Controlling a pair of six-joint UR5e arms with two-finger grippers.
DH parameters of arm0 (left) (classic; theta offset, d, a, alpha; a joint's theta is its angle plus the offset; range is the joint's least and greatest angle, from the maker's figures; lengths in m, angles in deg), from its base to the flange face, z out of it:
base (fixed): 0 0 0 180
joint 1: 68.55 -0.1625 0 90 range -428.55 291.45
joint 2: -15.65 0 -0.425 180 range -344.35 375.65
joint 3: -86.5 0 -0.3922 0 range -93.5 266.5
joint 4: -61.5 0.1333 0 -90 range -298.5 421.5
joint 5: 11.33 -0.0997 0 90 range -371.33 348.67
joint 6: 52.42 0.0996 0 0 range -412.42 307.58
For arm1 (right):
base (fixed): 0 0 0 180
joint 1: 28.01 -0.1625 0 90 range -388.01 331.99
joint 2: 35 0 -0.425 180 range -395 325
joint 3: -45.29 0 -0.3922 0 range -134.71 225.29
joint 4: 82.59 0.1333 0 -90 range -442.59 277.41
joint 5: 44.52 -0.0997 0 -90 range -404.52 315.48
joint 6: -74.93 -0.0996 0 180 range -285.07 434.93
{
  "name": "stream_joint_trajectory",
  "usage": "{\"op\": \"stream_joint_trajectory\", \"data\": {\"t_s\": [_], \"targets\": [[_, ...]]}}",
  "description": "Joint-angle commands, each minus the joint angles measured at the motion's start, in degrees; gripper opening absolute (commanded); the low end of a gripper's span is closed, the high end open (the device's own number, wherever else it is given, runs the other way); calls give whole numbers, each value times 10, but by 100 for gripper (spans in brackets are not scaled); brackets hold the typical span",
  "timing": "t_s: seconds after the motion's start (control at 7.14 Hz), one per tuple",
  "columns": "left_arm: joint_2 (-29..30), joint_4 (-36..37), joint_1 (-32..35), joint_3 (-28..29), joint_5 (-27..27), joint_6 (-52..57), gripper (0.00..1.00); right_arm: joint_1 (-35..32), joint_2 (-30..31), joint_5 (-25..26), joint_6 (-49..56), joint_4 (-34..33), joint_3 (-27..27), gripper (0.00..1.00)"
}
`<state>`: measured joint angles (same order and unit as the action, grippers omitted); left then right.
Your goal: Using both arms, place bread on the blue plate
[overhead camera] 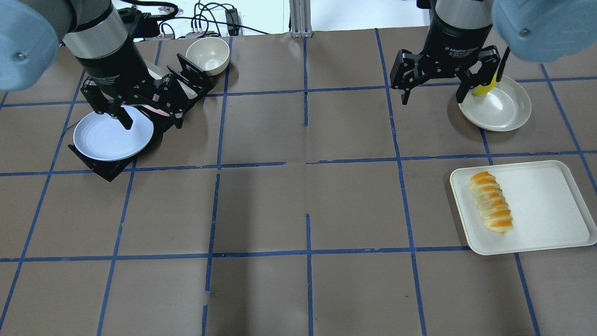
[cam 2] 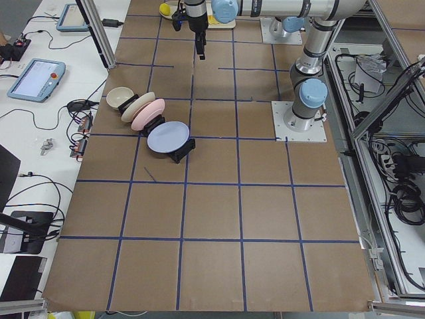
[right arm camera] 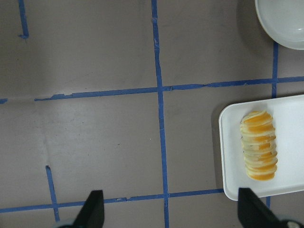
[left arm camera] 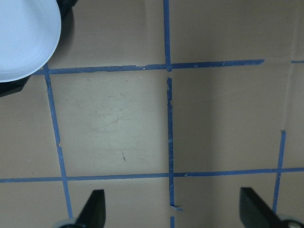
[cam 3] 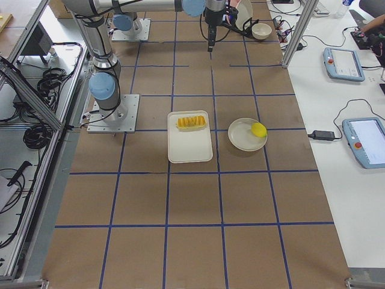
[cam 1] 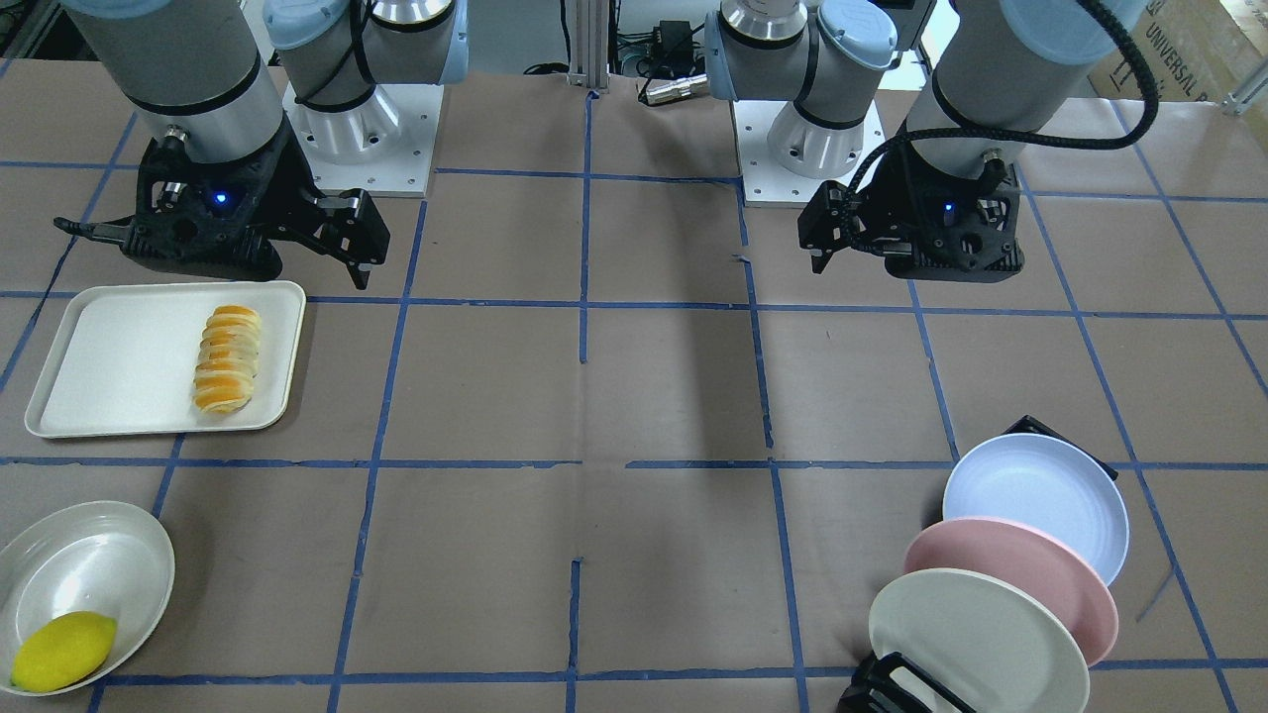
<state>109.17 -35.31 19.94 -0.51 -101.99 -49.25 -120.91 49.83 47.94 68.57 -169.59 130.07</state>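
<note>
bread [overhead camera: 491, 201] on tray [overhead camera: 550, 205]; blue plate [overhead camera: 112, 137] apparently racked.

The left gripper [left arm camera: 173, 210] and right gripper [overhead camera: 433, 94] both point straight down, held high, jaws spread wide.

Cardboard box [cam 1: 1204, 50] reads "UNIVERSAL"; small white print on the right claw [overhead camera: 433, 99], perhaps "Adaptive Gripper"

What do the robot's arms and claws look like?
The left arm and right arm are silver-grey tubes with light-blue joint caps. A black ribbed cable loops off the left one. The left claw and right claw are black, two-fingered, each with a tiny blue light.
</note>
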Motion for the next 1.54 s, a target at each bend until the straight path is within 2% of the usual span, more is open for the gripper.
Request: {"op": "stream_joint_trajectory", "data": {"t_s": [0.0, 0.7, 0.84, 0.98, 1.12, 1.4], "targets": [[2, 0, 0, 0, 0, 0, 100, 0, 0, 0, 0, 0, 0, 99], [-2, 0, -2, -2, 0, 3, 100, 2, 1, 6, -1, 9, 0, 99], [-2, 0, -15, -2, -5, 54, 100, 3, -1, 7, 7, 3, 6, 99], [4, 0, -83, 2, -16, 123, 100, 6, -6, 5, 29, -4, 7, 97], [19, 0, -149, 13, -15, 145, 100, 20, -12, 6, 41, -44, 17, 89], [65, 7, -224, 36, -11, 213, 100, 91, -10, 7, 178, -139, 97, 89]]}}
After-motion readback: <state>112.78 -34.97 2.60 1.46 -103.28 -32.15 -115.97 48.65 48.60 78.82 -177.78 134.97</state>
